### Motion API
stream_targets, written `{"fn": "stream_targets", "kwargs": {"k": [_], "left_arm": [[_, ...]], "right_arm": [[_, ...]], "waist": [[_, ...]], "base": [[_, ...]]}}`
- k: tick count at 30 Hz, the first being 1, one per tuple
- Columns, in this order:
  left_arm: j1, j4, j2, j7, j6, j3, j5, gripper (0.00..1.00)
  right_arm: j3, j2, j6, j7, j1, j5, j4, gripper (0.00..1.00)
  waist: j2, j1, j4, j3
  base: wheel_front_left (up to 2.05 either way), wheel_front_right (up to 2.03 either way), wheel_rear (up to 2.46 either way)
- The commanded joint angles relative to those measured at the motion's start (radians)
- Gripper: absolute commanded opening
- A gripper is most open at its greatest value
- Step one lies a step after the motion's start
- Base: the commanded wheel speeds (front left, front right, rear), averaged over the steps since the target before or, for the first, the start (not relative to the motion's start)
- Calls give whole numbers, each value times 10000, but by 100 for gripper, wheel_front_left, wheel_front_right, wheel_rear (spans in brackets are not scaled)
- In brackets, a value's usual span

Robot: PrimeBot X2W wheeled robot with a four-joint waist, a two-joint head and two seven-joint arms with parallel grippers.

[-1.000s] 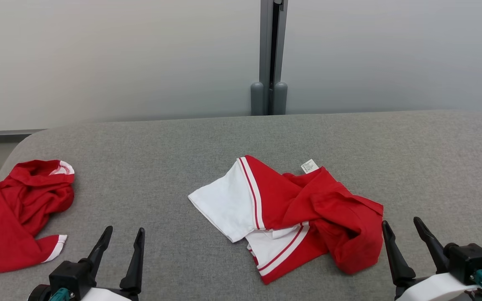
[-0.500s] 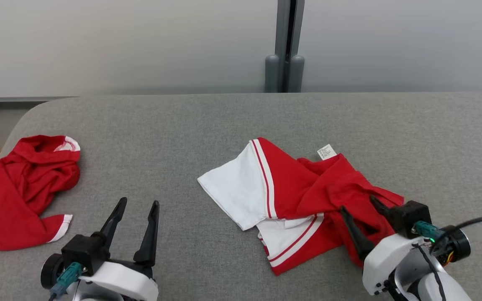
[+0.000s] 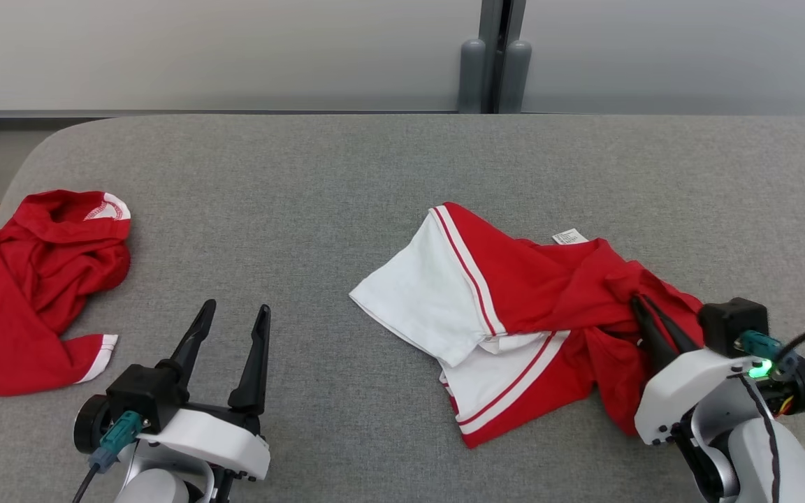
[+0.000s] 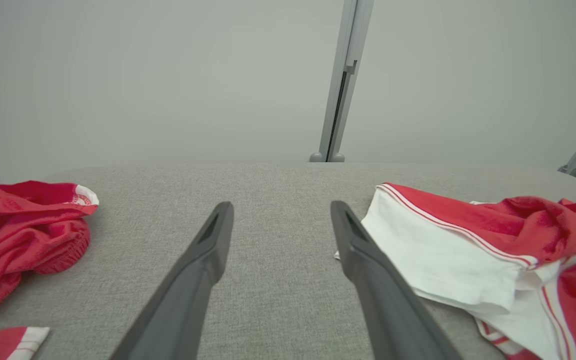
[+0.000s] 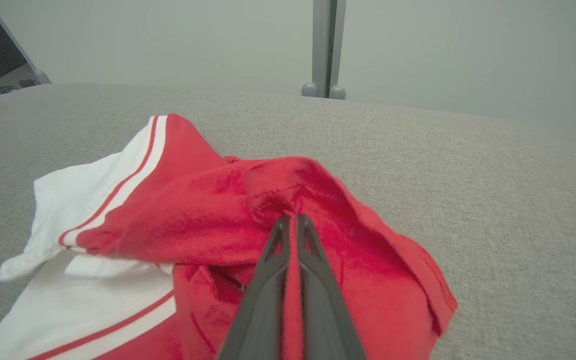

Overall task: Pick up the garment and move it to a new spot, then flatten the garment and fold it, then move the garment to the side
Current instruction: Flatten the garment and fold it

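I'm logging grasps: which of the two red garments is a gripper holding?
The red-and-white garment in the middle: the right gripper is shut on its red fold. The red garment at the left lies untouched.

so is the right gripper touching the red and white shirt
Touching. In the right wrist view the right gripper is shut on a bunched red fold of the shirt, with the cloth pinched between its tips.

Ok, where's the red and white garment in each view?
Head view: red and white garment right of centre, right gripper shut on it.
Left wrist view: red and white garment at the right.
Right wrist view: red and white garment centre to lower left.
Shared landmark: grey post at the back.
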Motion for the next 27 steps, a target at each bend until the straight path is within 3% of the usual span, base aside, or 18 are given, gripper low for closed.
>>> {"fn": "stream_targets", "kwargs": {"k": [1, 12, 14, 15, 16, 27], "left_arm": [[-152, 10, 44, -55, -48, 90, 89, 100], [-381, -145, -21, -54, -147, 336, 316, 100], [-455, -181, -36, -55, -159, 398, 340, 100], [-472, -188, -45, -56, -173, 432, 364, 100], [-476, -196, -57, -56, -183, 469, 390, 100], [-384, -153, -167, -56, -177, 784, 579, 100]], "right_arm": [[-354, 55, -6, -190, 170, 91, -41, 0], [-2931, 746, -6, -909, 907, 1218, -16, 0], [-3237, 853, -5, -1085, 1002, 1578, 114, 48], [-3395, 879, -5, -1226, 1040, 1746, 175, 88], [-3530, 877, -5, -1351, 1076, 1817, 254, 100], [-4103, 887, -3, -2621, 1319, 2092, 158, 100]], "waist": [[0, 0, -67, 25], [0, 0, -297, 357], [0, 0, -329, 465], [0, 0, -351, 507], [0, 0, -372, 541], [0, 0, -585, 429]], "base": [[0, 0, 0], [0, 0, 0], [0, 0, 0], [0, 0, 0], [0, 0, 0], [0, 0, 0]]}}
